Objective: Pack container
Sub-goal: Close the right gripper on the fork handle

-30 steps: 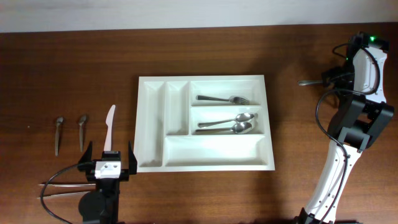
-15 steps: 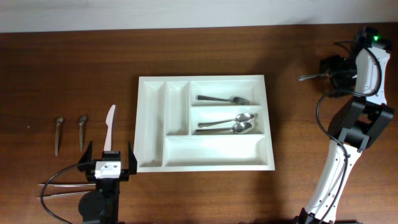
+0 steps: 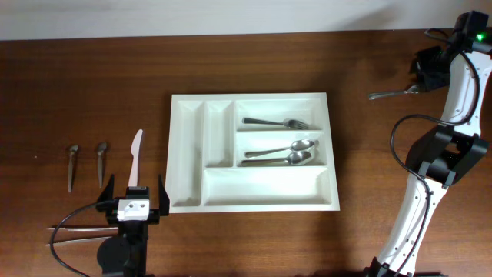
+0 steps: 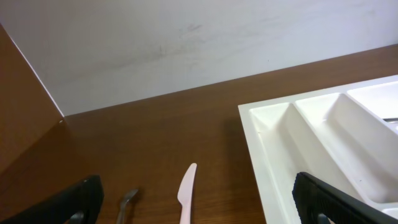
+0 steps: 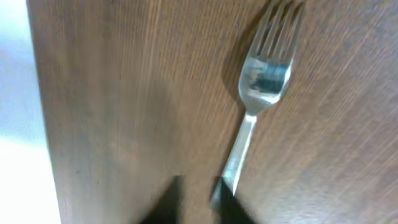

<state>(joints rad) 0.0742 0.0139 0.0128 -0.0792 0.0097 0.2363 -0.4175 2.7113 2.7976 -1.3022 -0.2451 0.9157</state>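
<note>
Surface (image 3: 77, 92): dark brown wood, with a pale wall along its far edge.
Container (image 3: 261, 188): white tray lying flat mid-surface, between the two arms, narrow compartments on its left.
Right arm (image 3: 457, 77): white, reaching to the far right corner.
Left claw (image 3: 134, 194): spread wide, just beside the container's near-left corner.
Right claw (image 3: 424, 78): fingers drawn close together above the loose fork, blurred in the wrist view.
Knife (image 3: 136, 158): white, left of the container.
Loose fork (image 3: 392, 94): well right of the container, tines away from it.
Tray fork (image 3: 277, 122): far wide compartment.
Paired spoons (image 3: 280, 151): side by side in the middle wide compartment.
Small spoons (image 3: 72, 165): two, left of the knife.
</note>
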